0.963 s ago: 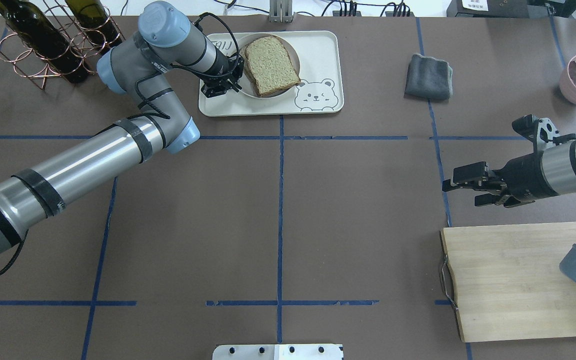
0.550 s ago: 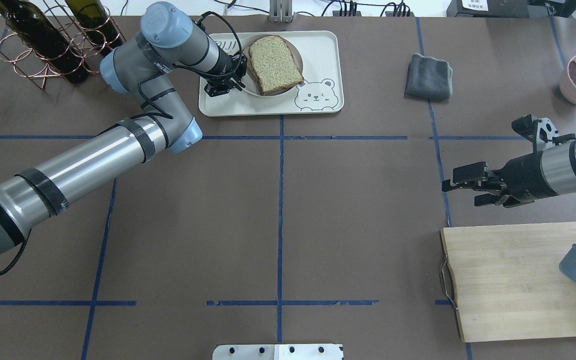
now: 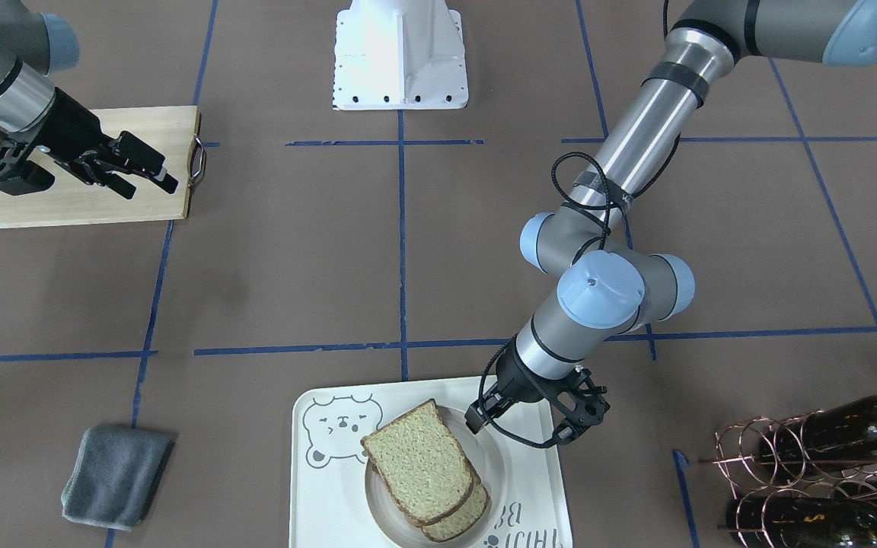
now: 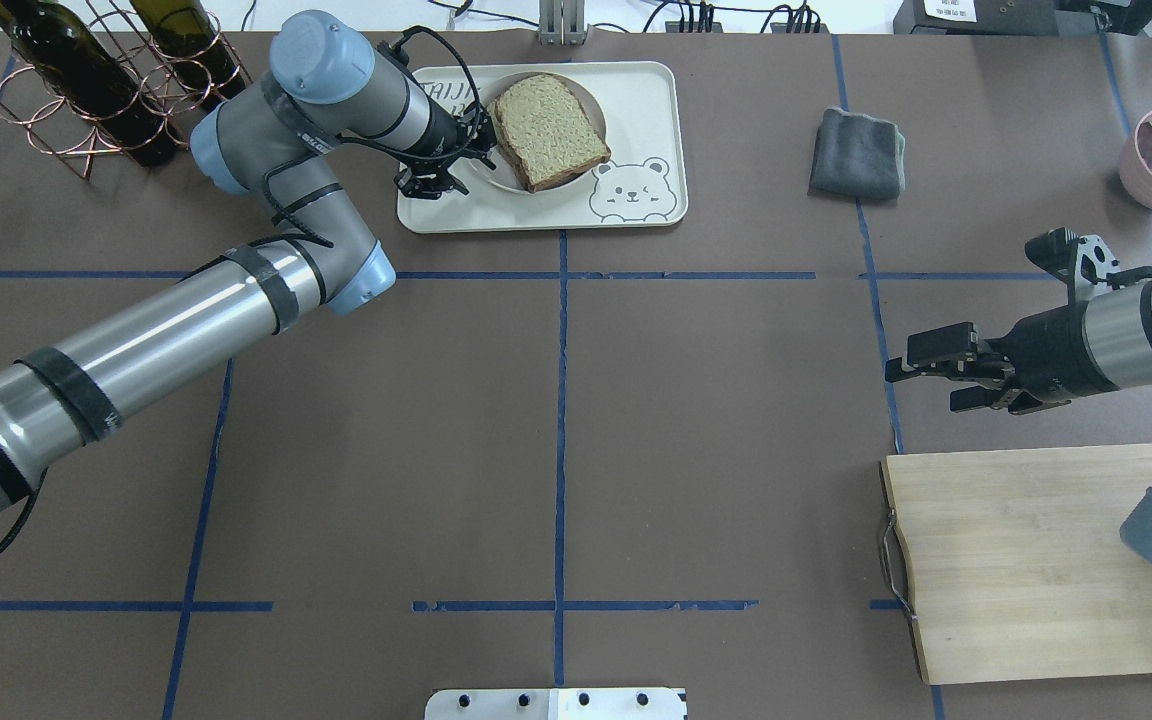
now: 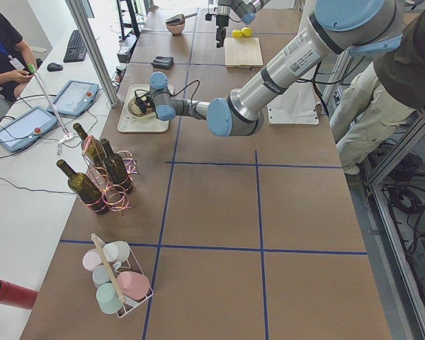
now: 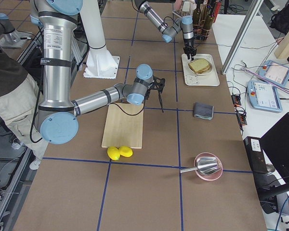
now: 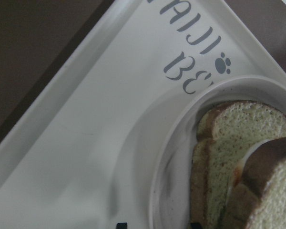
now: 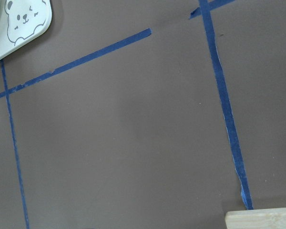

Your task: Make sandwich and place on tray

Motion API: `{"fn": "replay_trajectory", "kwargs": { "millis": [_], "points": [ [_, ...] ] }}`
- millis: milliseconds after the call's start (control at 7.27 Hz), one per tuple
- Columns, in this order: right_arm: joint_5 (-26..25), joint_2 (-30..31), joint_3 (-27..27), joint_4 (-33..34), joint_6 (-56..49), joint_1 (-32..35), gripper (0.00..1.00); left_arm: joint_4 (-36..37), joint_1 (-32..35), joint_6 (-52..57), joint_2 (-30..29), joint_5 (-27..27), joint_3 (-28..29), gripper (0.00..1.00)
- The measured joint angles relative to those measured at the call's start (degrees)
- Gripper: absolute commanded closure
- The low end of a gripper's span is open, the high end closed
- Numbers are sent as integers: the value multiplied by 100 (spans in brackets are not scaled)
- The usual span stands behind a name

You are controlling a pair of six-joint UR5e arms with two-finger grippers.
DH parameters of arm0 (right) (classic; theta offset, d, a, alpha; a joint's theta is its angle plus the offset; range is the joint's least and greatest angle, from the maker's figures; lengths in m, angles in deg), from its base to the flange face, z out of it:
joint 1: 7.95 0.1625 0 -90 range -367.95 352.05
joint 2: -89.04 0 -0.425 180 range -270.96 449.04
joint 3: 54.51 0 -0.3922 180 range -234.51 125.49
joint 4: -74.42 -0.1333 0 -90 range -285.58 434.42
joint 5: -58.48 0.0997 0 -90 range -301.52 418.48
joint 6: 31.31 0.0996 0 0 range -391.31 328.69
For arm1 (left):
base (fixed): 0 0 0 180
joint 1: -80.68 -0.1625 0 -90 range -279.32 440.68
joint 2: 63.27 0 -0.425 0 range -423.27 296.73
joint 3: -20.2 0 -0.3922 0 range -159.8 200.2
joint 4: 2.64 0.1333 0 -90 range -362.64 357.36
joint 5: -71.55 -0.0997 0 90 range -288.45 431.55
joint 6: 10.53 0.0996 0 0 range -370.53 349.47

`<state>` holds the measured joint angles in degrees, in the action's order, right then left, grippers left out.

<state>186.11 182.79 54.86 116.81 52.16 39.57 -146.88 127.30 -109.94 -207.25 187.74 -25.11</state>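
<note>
1. Front-facing camera: I'm seeing the sandwich (image 3: pixel 423 468) sitting on the small round plate (image 3: pixel 498 460). The plate is resting on the tray (image 3: pixel 309 502) against the far edge of the counter, about midway along it. The left gripper (image 3: pixel 478 418) is hanging right at the plate's rim, clear of the bread. The right gripper (image 3: pixel 148 183) is hovering near the cutting board (image 3: pixel 65 205), fingers spread, nothing between them.
2. Overhead: the top slice is lying slightly askew on the lower one. The right gripper is hanging over bare counter just beyond the board, which is lying in the near right corner. A grey cloth (image 4: pixel 858 152) is sitting by the far edge, right of the tray. A wire rack (image 4: pixel 86 90) of bottles is filling the far left corner.
3. Left side camera: the left arm is reaching out to the tray, but it's too small here for me to judge the jaws.
4. Right side camera: two yellow fruits (image 6: pixel 119 152) are lying against the board's end.
5. Left wrist camera: two dark fingertips (image 7: pixel 121 225) are peeking in at the bottom, apart, with the plate's rim running between them, so the jaws are standing open. A white sliver of egg (image 7: pixel 248 156) is showing between the slices.
6. Right wrist camera: I'm looking down on brown counter and blue tape, with the tray's bear corner at the top left.
</note>
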Motion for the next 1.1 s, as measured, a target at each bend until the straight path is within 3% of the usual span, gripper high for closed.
{"fn": "replay_trajectory", "kwargs": {
  "millis": [275, 688, 825, 962, 1100],
  "points": [
    [111, 39, -1, 471, -147, 382, 0, 979, 75, 1005, 1131, 27, -1843, 48],
    [254, 159, -13, 1503, -1876, 1159, 0, 2278, 688, 3359, 3012, 399, -4437, 46],
    [259, 350, -22, 1725, -2625, 1436, 0, 2446, 1087, 4339, 3670, 651, -5009, 46],
    [261, 600, -30, 1895, -3440, 1742, 0, 2579, 1557, 5389, 4233, 846, -5358, 30],
    [266, 820, -24, 2153, -4310, 2085, 0, 2767, 2047, 6483, 4645, 990, -5508, 27]
  ]
}}
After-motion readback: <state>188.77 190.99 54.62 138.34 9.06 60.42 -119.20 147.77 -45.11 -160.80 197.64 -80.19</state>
